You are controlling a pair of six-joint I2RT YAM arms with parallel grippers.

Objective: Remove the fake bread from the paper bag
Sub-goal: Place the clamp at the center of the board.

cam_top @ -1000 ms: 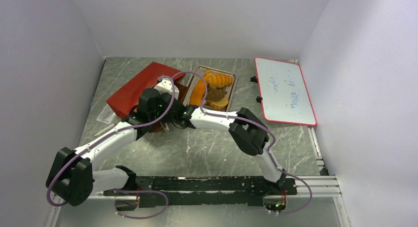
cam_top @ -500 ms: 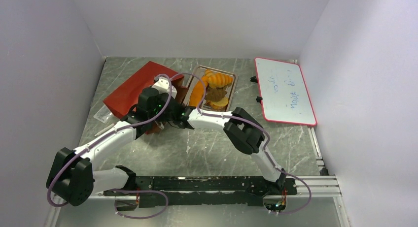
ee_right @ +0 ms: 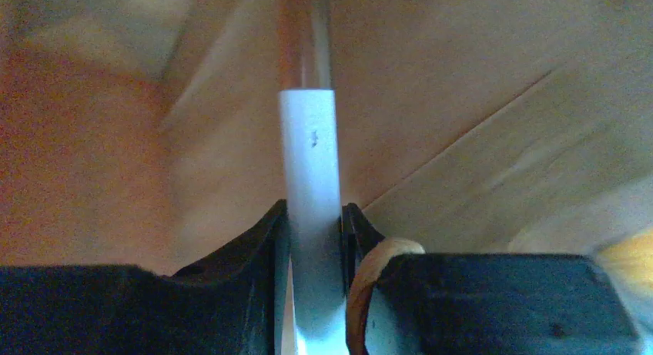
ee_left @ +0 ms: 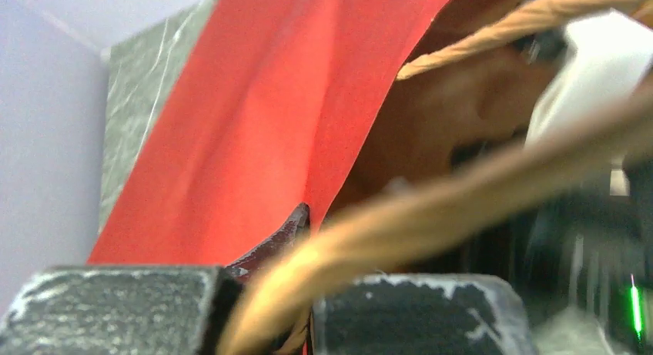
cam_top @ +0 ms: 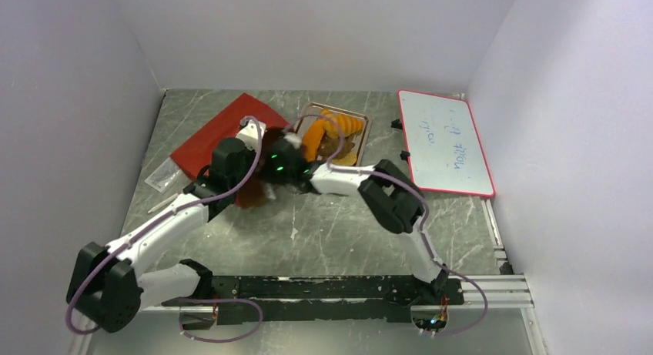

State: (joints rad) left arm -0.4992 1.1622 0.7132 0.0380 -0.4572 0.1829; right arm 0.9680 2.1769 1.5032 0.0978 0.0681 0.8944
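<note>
The rust-red paper bag [cam_top: 218, 134] lies at the back left, its brown mouth toward the arms. My left gripper [ee_left: 306, 309] is shut on the bag's red rim [ee_left: 254, 124], and a tan cord handle [ee_left: 431, 216] crosses in front of it. My right gripper [ee_right: 313, 210] is inside the bag, among brown paper walls [ee_right: 477, 78]. Its jaws press on a pale flat strip [ee_right: 308, 155] that I cannot identify. Glossy orange fake bread [cam_top: 339, 124] lies on the silver tray [cam_top: 366, 122]. Any bread inside the bag is hidden.
A red-framed whiteboard [cam_top: 445, 143] lies at the back right. A clear packet [cam_top: 164, 174] lies on the table to the left of the bag. The right forearm crosses in front of the tray. A cord loop [ee_right: 370, 270] sits against the right finger.
The right wrist has sunk a little and shifted back toward the tray, and its jaws have narrowed. The left gripper has barely moved. The bag now lies flatter.
</note>
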